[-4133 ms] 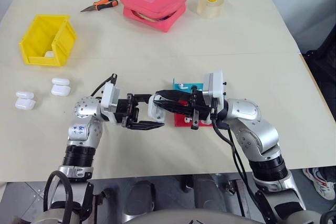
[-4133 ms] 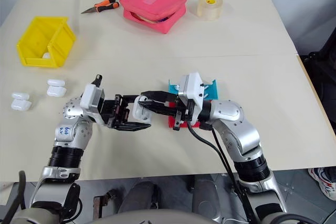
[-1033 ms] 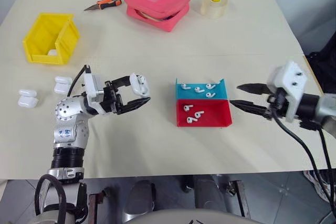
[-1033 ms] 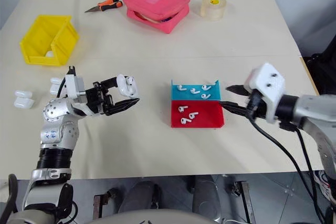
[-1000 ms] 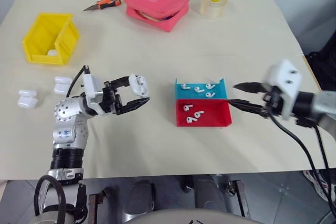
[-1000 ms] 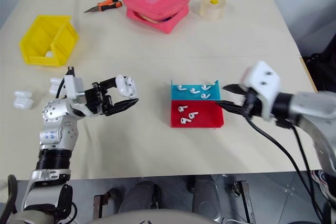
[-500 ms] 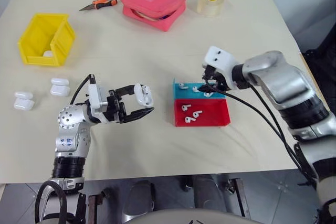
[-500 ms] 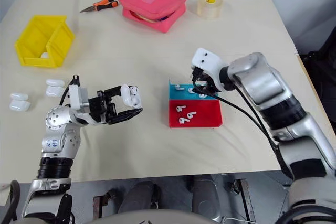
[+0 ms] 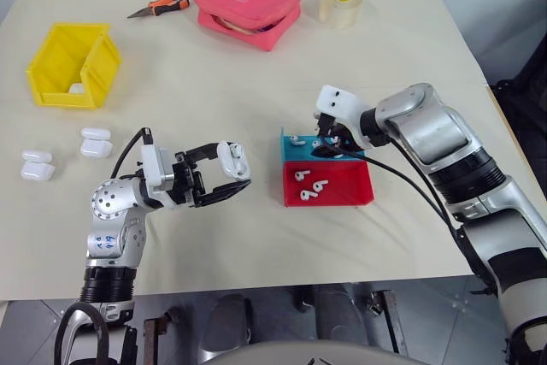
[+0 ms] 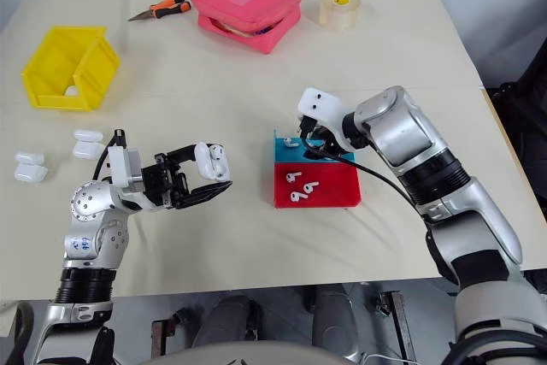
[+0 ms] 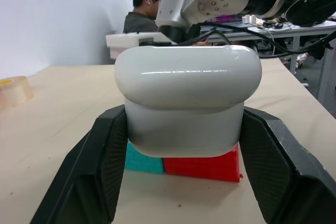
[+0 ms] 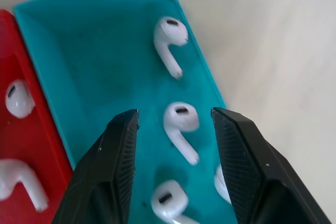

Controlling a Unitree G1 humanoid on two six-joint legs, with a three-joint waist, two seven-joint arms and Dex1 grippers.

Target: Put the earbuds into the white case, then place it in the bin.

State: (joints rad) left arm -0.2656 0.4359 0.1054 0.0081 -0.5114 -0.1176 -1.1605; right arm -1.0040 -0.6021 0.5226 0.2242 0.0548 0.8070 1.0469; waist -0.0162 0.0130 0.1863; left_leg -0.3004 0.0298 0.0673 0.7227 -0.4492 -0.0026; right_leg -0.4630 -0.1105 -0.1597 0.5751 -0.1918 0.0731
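Right gripper (image 12: 176, 124) swung over blue tray (image 9: 301, 150) (jaws apart, straddling earbud (image 12: 180, 121)), left gripper (image 9: 224, 173) clamping white case (image 9: 232, 160)

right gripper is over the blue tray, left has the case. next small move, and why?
Probably lower the right gripper and close on the earbud lying between its open fingers in the blue tray. The left gripper already holds the white case.

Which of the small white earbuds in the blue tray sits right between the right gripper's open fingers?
The middle earbud in the blue tray lies in the gap of the open right gripper; the other earbuds lie outside that gap.
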